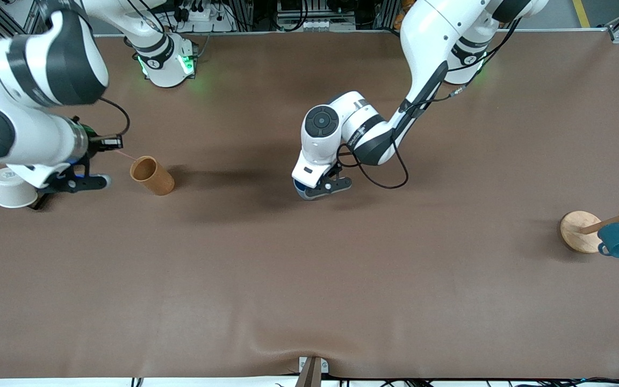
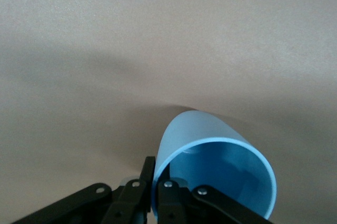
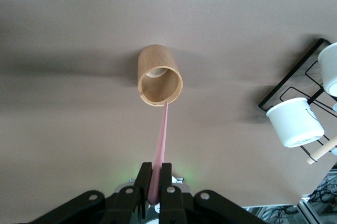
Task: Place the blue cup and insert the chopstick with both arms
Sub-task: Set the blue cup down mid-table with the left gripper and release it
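Blue cup (image 2: 210,161) sits pinched by its rim in the left pincer (image 1: 323,185) over the middle of the brown tabletop (image 1: 309,279), its open mouth turned toward the wrist camera. Toward the right arm's end, the right pincer (image 1: 76,180) is clamped on the chopstick (image 3: 160,145), whose thin pink tip reaches the rim of the brown cup (image 3: 159,75) standing on the tabletop. A white mug (image 3: 295,122) hangs on a black rack (image 3: 287,84) beside that pincer.
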Robot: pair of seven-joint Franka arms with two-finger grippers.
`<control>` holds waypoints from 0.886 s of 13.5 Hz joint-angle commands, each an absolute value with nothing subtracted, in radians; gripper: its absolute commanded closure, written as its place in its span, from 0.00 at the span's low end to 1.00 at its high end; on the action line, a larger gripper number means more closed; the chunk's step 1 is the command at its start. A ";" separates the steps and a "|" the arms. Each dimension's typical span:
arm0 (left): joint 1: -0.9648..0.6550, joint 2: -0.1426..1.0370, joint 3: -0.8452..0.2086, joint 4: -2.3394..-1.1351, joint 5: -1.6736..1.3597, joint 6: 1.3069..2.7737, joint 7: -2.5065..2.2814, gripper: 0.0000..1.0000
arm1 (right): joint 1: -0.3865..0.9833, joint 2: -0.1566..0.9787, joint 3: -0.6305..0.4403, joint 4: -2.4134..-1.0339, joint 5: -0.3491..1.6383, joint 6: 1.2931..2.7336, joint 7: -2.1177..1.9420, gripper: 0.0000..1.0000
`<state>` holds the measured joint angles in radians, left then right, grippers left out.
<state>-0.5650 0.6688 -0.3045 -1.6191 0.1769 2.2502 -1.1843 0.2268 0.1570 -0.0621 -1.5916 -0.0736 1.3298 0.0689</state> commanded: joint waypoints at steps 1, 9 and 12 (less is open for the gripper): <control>-0.569 0.680 -0.298 -1.589 0.202 2.241 -1.232 0.01 | 0.235 0.111 -0.054 -1.585 -0.066 1.333 0.061 1.00; -0.487 0.463 -0.296 -1.510 0.205 1.963 -1.241 0.00 | 0.359 0.158 -0.054 -1.605 0.153 1.610 0.011 1.00; -0.388 0.384 -0.296 -1.470 0.206 1.878 -1.166 0.00 | 0.455 0.195 -0.054 -1.605 0.193 1.719 0.024 1.00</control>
<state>-0.4479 0.4304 -0.2908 -1.4770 0.1808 1.9201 -1.2067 0.4029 0.1758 -0.0442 -1.6077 0.1648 1.6748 0.0174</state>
